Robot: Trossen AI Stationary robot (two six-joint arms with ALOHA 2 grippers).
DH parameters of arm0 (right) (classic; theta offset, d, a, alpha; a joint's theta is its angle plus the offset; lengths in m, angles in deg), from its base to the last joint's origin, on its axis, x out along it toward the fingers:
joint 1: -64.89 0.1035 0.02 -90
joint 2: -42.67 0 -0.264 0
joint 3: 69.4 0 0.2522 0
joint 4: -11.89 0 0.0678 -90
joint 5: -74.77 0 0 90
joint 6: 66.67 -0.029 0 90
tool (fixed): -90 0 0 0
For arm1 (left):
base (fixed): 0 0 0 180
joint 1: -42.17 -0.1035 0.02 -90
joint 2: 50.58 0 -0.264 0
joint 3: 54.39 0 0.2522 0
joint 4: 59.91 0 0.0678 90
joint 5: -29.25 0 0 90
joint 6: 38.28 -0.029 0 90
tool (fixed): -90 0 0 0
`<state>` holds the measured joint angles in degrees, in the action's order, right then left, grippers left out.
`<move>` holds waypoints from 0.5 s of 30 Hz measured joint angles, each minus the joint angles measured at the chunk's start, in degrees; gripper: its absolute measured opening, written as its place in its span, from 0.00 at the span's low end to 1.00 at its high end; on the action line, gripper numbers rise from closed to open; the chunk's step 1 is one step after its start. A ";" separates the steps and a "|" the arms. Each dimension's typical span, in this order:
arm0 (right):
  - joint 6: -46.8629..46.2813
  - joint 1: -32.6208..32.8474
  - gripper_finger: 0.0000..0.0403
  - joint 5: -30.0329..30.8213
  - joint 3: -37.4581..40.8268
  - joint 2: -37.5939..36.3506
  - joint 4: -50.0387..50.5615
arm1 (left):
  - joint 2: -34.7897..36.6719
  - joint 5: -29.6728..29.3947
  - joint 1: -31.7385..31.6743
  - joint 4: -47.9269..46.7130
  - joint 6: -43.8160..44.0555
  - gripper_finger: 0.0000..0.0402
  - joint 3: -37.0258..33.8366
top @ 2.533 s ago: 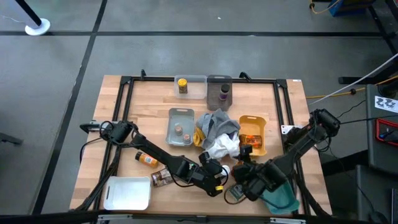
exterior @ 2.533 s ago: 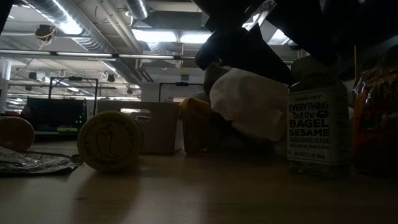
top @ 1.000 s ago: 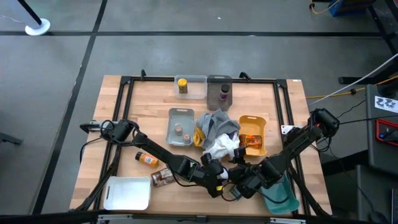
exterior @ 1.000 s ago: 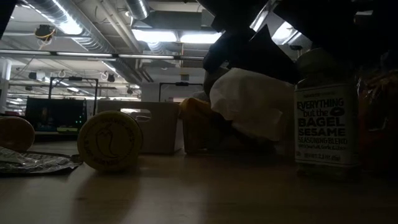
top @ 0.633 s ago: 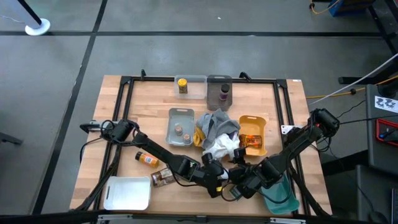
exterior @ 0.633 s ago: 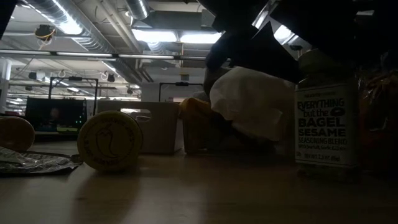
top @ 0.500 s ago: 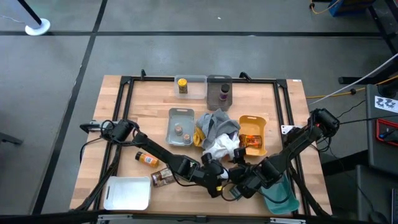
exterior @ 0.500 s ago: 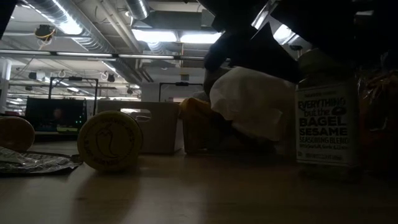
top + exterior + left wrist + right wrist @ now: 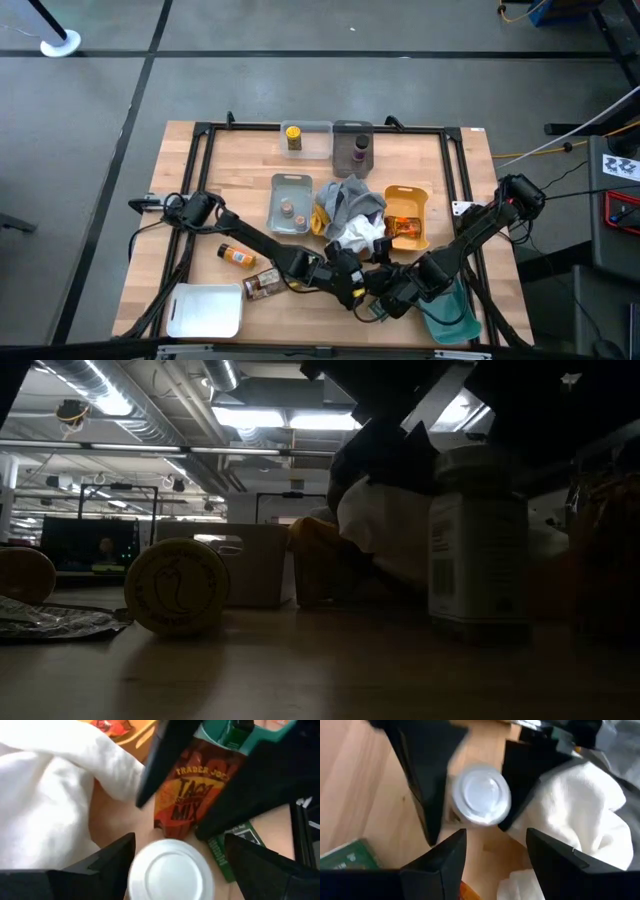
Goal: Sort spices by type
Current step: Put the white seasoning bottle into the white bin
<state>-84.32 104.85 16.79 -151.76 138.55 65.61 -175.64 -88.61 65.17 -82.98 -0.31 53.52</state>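
Left hand (image 9: 170,865) open, fingers astride white-lidded jar (image 9: 171,872), upright on bench (image 9: 200,215) near front edge. Right hand (image 9: 490,855) open just beside. White cloth (image 9: 570,815) crowds one side, taco packet (image 9: 192,795) other.

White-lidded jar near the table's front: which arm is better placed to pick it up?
Left. The left gripper has the jar between its open fingers; the right gripper is less widely open.
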 joint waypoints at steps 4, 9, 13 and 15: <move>0.01 0.02 0.51 -0.57 0.00 0.01 0.36 | 0.00 0.18 0.08 -0.42 -0.06 0.72 0.00; 0.11 0.11 0.51 -1.21 0.04 0.01 0.76 | 0.00 0.49 0.20 -2.07 -2.72 0.72 0.00; 0.14 0.13 0.51 -1.21 0.09 0.01 2.17 | 0.00 0.57 0.27 -6.19 -5.48 0.72 0.00; 0.14 0.13 0.51 -1.22 0.09 0.01 2.68 | 0.00 0.64 0.27 -7.44 -5.87 0.72 0.00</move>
<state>-84.19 104.99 15.57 -151.67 138.56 68.29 -175.64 -87.97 65.44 -90.42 -6.18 53.52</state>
